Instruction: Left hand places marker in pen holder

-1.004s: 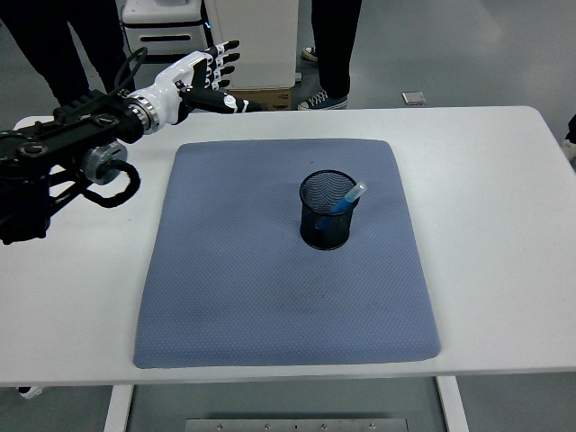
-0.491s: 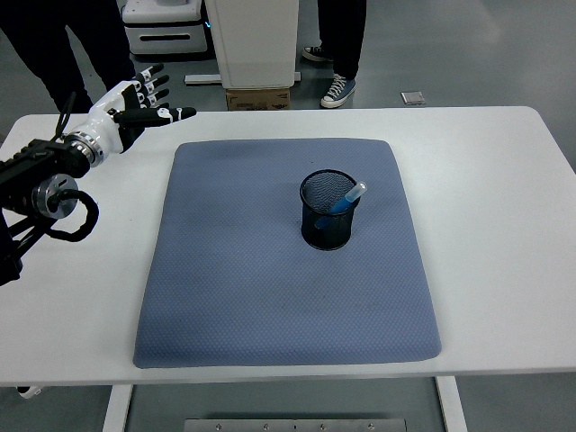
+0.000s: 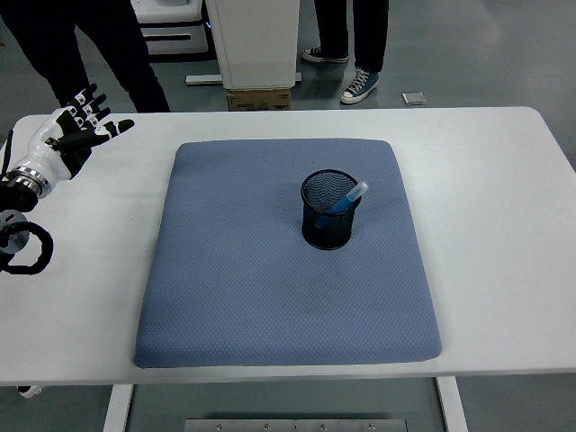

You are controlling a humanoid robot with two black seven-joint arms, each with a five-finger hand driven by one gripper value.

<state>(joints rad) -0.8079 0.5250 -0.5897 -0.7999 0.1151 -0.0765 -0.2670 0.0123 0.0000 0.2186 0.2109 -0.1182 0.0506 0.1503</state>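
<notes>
The left hand [image 3: 74, 130] is now at the far left corner of the white table [image 3: 504, 180], fingers spread and holding nothing. Over the last second it has withdrawn steadily leftward, from a position above the table's far edge near the mat corner to its present place well clear of the mat. The right hand is not in view.

The blue marker [image 3: 346, 200] stands tilted inside the black mesh pen holder [image 3: 328, 222], its pale cap leaning against the right side of the rim and projecting just above it. The holder stands upright on the blue-grey mat [image 3: 270, 297], right of centre in the mat's far half. Neither marker nor holder has shifted during the withdrawal.

Judgement: the placement is complete, and the hand is returning to rest.

Beyond the table, persons' legs [image 3: 364, 45] and a cardboard box [image 3: 261, 97] are visible on the floor. Nothing obstructs the hand's path.
</notes>
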